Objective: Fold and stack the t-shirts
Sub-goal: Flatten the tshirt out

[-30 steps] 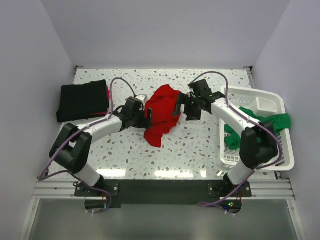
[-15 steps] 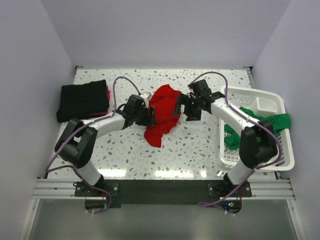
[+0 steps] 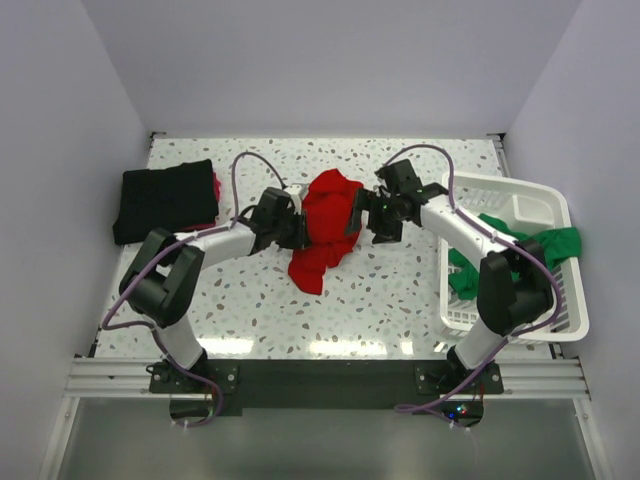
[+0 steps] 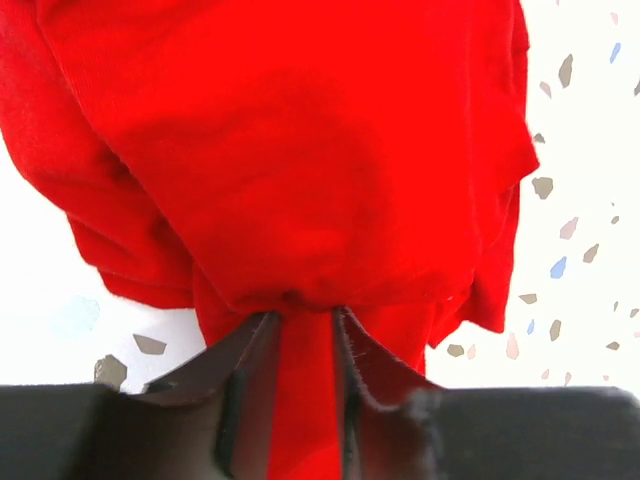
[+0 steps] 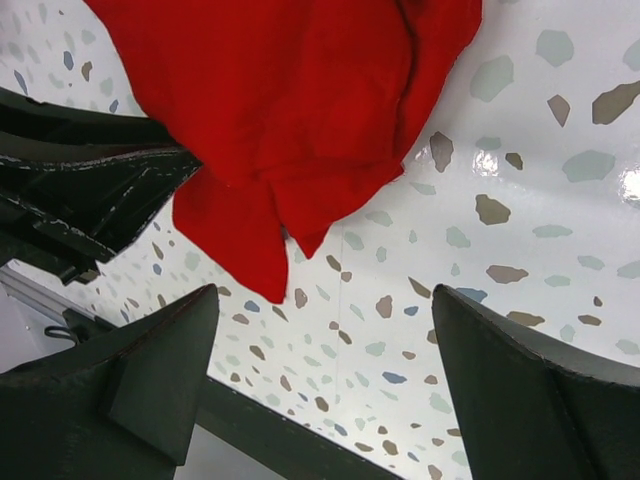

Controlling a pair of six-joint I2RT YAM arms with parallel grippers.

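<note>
The red t-shirt [image 3: 325, 225] lies crumpled in the middle of the table. My left gripper [image 3: 298, 228] is at its left edge, and in the left wrist view its jaws [image 4: 305, 325] pinch a fold of the red t-shirt [image 4: 300, 150]. My right gripper [image 3: 362, 215] hovers open at the shirt's right side; in the right wrist view the red t-shirt [image 5: 290, 100] lies beyond the gripper [image 5: 325, 293], with bare table between its fingers. A folded black t-shirt [image 3: 165, 198] rests at the far left. The green t-shirt [image 3: 540, 245] hangs over the basket.
The white slatted basket [image 3: 500, 182] stands at the right edge of the table. A bit of pink cloth [image 3: 216, 188] peeks from under the black shirt. The left arm [image 5: 80, 195] shows in the right wrist view beside the red cloth.
My left gripper has moved right into the red shirt's edge and closed its jaws on a fold. The right gripper has stayed open in place.
</note>
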